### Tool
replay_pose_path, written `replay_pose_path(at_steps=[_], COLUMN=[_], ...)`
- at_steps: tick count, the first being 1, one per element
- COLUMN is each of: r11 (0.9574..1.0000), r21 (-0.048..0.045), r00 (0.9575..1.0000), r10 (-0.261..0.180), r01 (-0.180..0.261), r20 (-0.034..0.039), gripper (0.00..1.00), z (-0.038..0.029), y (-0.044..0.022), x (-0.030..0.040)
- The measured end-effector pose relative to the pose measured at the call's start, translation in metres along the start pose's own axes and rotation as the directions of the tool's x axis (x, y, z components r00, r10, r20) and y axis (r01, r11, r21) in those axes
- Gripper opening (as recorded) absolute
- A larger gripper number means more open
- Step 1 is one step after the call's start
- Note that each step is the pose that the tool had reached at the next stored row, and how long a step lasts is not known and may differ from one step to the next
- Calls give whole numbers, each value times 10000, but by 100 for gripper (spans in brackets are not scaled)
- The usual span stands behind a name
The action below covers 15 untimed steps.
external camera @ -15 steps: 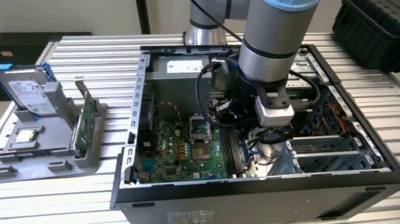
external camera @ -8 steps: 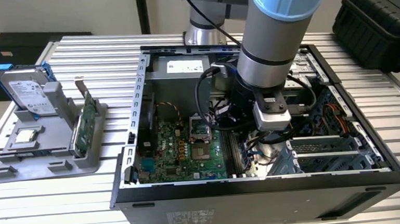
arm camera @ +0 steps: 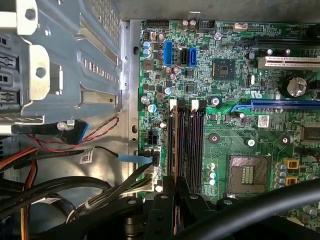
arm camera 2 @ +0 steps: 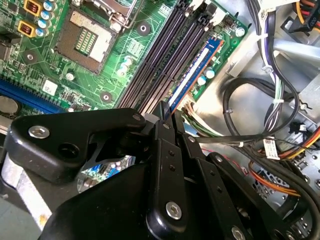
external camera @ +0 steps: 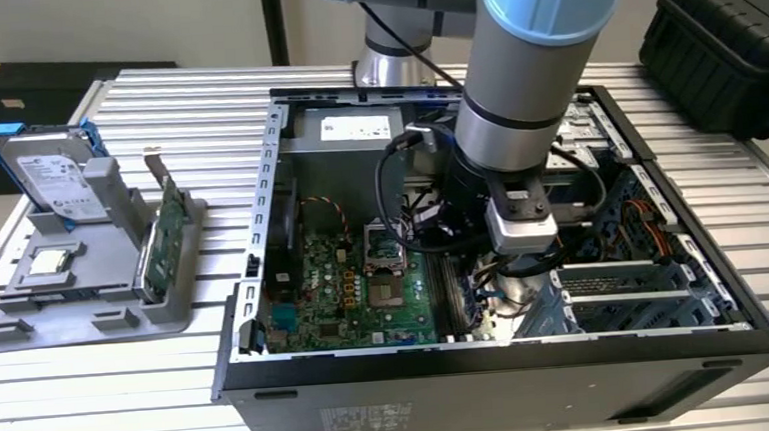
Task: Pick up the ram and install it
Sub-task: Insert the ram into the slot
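Reaching down into the open computer case [external camera: 501, 364], my gripper [arm camera 2: 167, 112] is pinched tight on the ram [arm camera 2: 195, 72], the thin blue stick clamped edge-on between my two black fingers [arm camera 2: 172, 150]. In the second wrist view the stick runs along the outermost of the black memory slots [arm camera 2: 165, 55], the one nearest the motherboard [arm camera 2: 55, 75] edge on the side with the cable bundle [arm camera 2: 260, 115], and it looks lined up with that slot; I can't tell if it's fully seated or just resting in the groove. In the first wrist view the same slots [arm camera: 185, 145] run straight up from my fingertips, white latches at their far ends, with the empty CPU socket [arm camera: 248, 175] just beside them. In the exterior view my arm [external camera: 524, 87] comes straight down near the case's middle, over the motherboard's edge toward the exterior view's right. Outside the case, on the slatted table [external camera: 88, 394], a grey holder [external camera: 82, 294] carries a silver hard drive [external camera: 54, 176] with blue rails and a green card [external camera: 166, 239] standing upright.
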State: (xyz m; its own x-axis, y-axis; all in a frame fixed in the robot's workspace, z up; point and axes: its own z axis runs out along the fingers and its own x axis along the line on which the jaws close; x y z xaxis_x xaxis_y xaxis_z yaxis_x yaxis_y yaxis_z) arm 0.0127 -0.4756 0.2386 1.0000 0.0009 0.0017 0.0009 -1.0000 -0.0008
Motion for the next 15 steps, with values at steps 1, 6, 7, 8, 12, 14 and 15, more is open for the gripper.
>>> replay_pose_path(at_steps=[1, 6, 7, 8, 12, 14, 15], r11=[10000, 10000, 10000, 10000, 10000, 10000, 10000], r21=[-3, -2, -4, -3, -4, -1, -3], r00=[10000, 10000, 10000, 10000, 10000, 10000, 10000], r10=[-1, -1, -1, -1, 0, 0, -1], r01=[1, 1, 1, 1, 0, 0, 1], r20=[1, 1, 1, 1, 1, 1, 1], gripper=[0, 0, 0, 0, 0, 0, 0], z=[6, 53, 70, 89, 122, 130, 133], y=[-3, -35, -39, -43, -61, -71, -74], x=[0, 0, 1, 2, 7, 12, 16])
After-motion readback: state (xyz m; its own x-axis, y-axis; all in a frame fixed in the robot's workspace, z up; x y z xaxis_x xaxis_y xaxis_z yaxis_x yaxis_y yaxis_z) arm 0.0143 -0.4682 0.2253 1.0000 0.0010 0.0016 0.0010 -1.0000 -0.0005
